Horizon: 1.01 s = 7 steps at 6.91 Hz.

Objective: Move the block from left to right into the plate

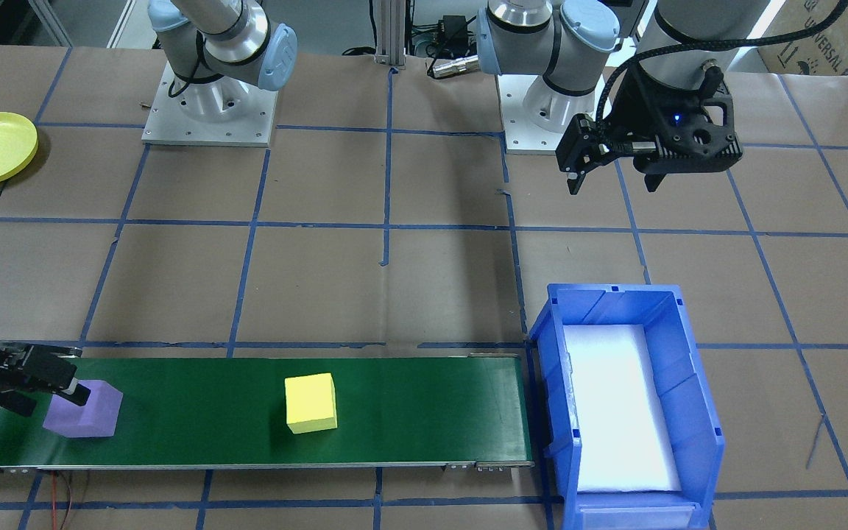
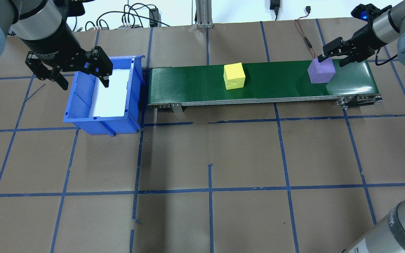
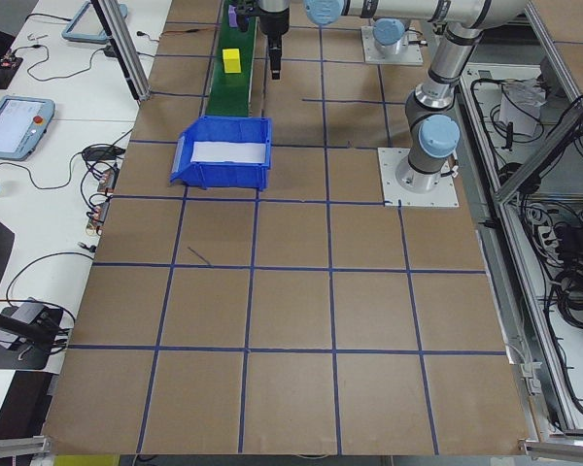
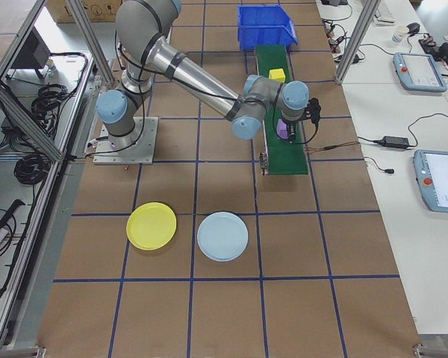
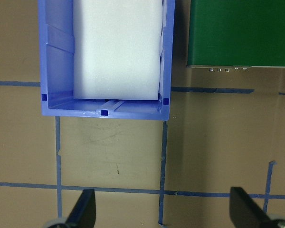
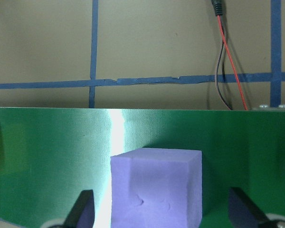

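You see the purple block (image 2: 321, 71), a matte foam cube, on the green conveyor (image 2: 276, 82) at its end farthest from the blue bin (image 2: 83, 116). The right gripper (image 2: 333, 53) straddles it, fingers spread wide, not touching. The left gripper (image 2: 79, 72) hangs wide open over the table beside the bin. The right-side view shows the yellow plate (image 4: 151, 225) and the blue plate (image 4: 222, 236).

A purple block (image 6: 156, 187) sits on the green conveyor belt (image 6: 47, 156) between the end effector's (image 6: 161, 216) two spread fingertips (image 6: 83, 206), neither touching it. Beyond the belt lies the brown desk (image 6: 156, 38) with blue tape lines (image 6: 133, 81) (a red-and-black wire (image 6: 225, 61) trails across it).
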Each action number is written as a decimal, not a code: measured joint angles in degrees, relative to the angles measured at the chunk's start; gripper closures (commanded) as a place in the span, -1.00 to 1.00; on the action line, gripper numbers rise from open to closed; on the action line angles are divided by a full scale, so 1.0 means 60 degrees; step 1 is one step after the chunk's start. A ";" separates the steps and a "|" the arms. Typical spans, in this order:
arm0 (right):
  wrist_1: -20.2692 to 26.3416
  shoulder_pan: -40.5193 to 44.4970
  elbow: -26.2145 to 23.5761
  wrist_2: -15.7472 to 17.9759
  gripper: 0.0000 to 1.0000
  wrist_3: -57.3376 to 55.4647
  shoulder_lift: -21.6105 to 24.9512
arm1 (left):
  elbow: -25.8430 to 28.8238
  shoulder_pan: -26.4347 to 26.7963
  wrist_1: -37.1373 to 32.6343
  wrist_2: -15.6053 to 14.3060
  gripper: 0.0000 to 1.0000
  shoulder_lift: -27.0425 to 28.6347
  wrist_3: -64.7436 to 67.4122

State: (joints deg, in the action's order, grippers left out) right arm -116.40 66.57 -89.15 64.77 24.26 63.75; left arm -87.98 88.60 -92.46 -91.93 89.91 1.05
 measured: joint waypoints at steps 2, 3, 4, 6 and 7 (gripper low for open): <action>-0.0159 -0.0003 -0.0006 0.0182 -0.93 0.0003 -0.0090 | 0.0000 0.0000 -0.0009 0.0000 -1.00 0.0000 -0.0017; -0.0331 -0.0005 -0.0011 0.0464 -0.67 -0.0009 -0.0176 | 0.0000 0.0000 -0.0013 -0.0003 -1.00 0.0000 -0.0035; -0.0444 -0.0005 -0.0008 0.0809 -0.18 -0.0046 -0.0256 | -0.0005 0.0000 -0.0017 -0.0010 -1.00 0.0000 -0.0058; -0.0879 -0.0005 -0.0008 0.1772 0.25 -0.0060 -0.0268 | -0.0012 0.0001 -0.0027 -0.0014 -1.00 0.0000 -0.0071; -0.1066 -0.0005 0.0015 0.2296 0.25 -0.0053 -0.0218 | -0.0014 0.0008 -0.0032 -0.0017 -1.00 -0.0001 -0.0073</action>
State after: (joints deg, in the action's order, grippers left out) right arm -122.80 66.53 -89.06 78.55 23.94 62.44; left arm -88.06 88.64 -92.65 -92.04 89.91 0.62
